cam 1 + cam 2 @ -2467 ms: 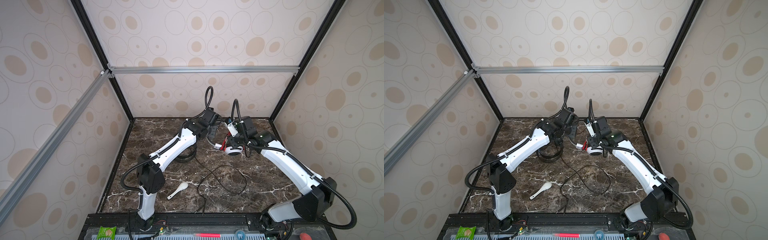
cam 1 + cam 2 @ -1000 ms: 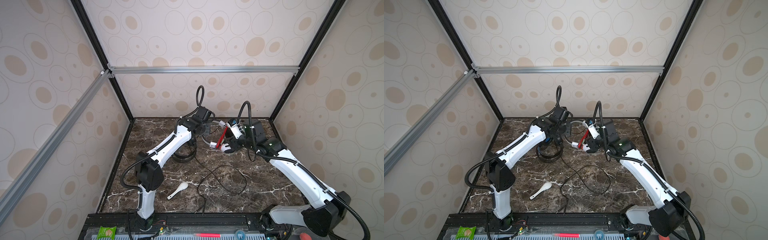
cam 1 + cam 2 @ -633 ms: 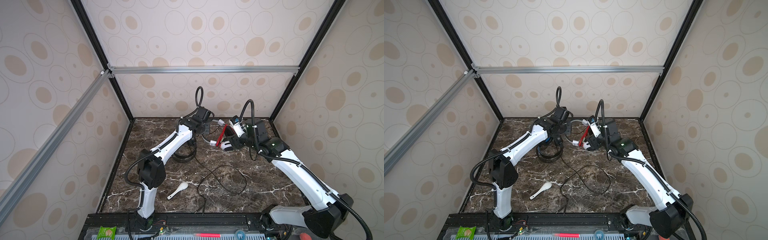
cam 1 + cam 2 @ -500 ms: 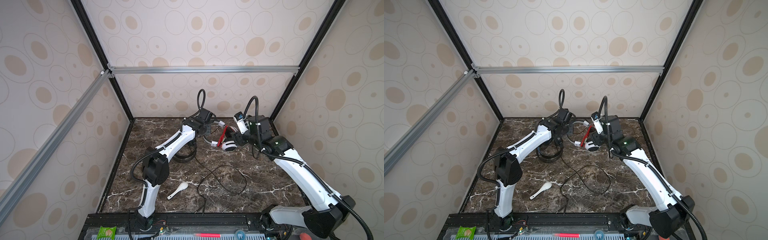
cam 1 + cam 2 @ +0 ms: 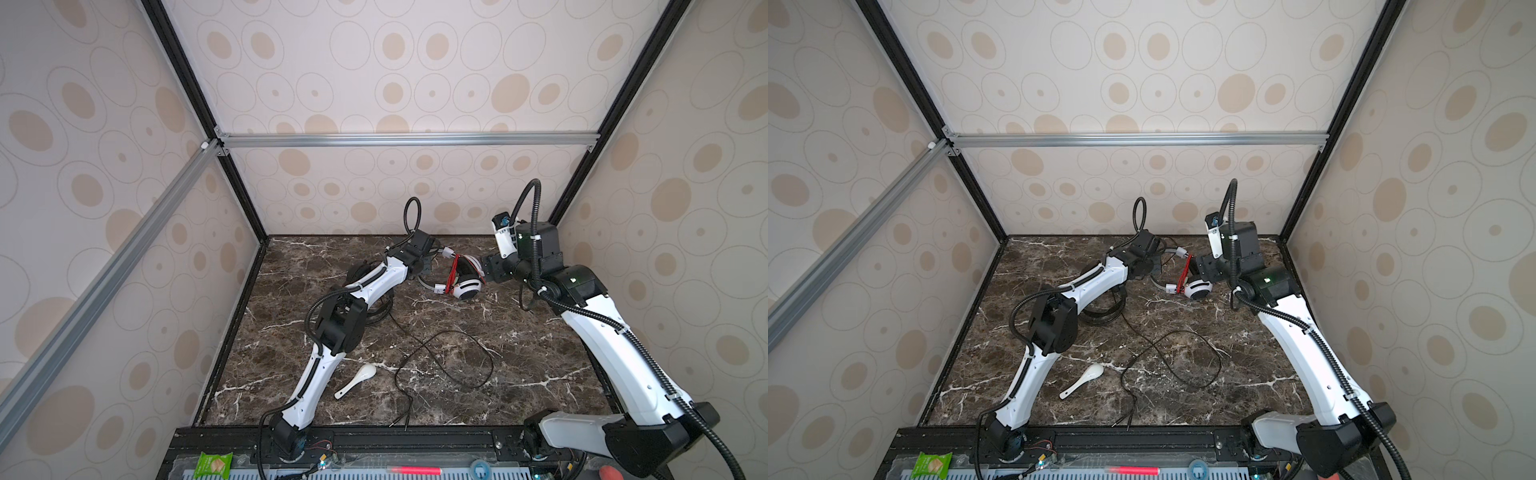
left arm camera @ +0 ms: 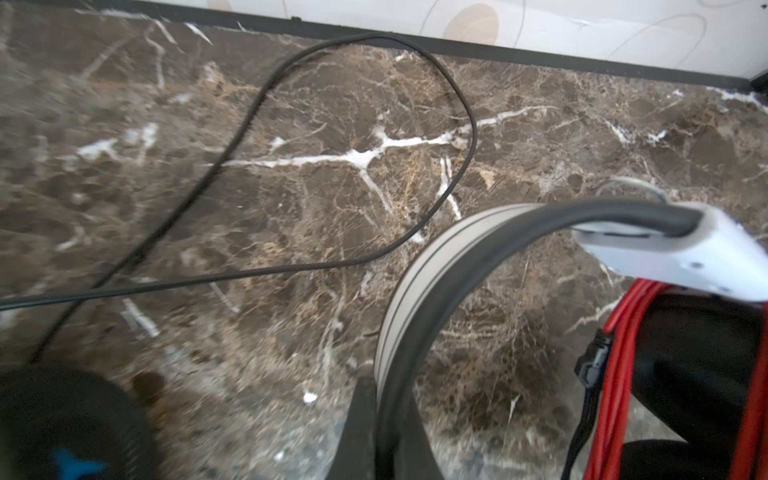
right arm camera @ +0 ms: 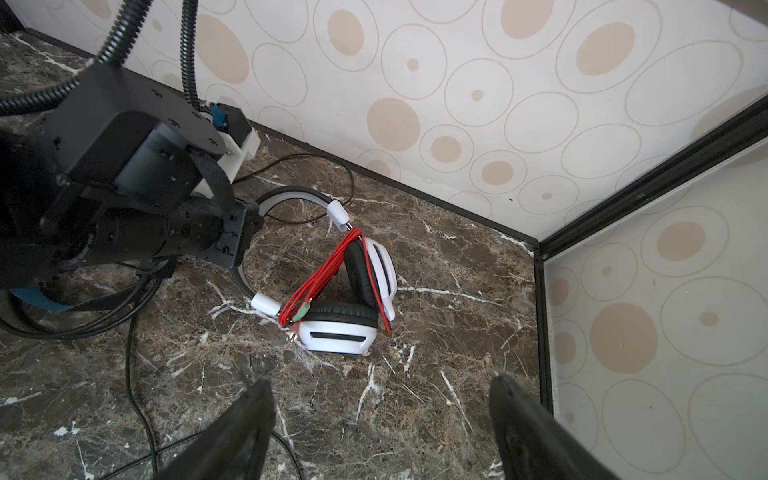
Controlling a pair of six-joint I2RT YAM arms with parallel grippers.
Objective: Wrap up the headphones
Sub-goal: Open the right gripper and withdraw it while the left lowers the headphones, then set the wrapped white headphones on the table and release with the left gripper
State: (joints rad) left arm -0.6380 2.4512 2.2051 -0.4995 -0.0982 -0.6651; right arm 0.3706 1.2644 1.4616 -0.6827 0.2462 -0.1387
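White-and-black headphones [image 7: 349,299] at worktop [image 5: 540,353] rear: red cable [image 7: 320,278] wound around earcups, headband clamped in left pincer [image 6: 380,395]. Right pincer [image 7: 380,386] apart, empty. Black headphones [image 5: 1104,318] remain: thin cable [image 5: 1220,365] sprawled loose.

A dark brown marble-patterned tabletop [image 5: 540,353], veined in white, sits between cream walls [image 5: 374,83] printed with beige ovals and thin grey rings. The white-and-black headphones [image 7: 338,332], with black ear pads and a grey-striped headband, carry a bright red cable [image 7: 320,274]. The all-black headphones [image 5: 1102,316] trail a thin black cable [image 5: 493,365] and show what looks to be a blue inner lining, glimpsed only in blur; the spoon [image 5: 355,382] is white and the packet [image 5: 214,463] green.
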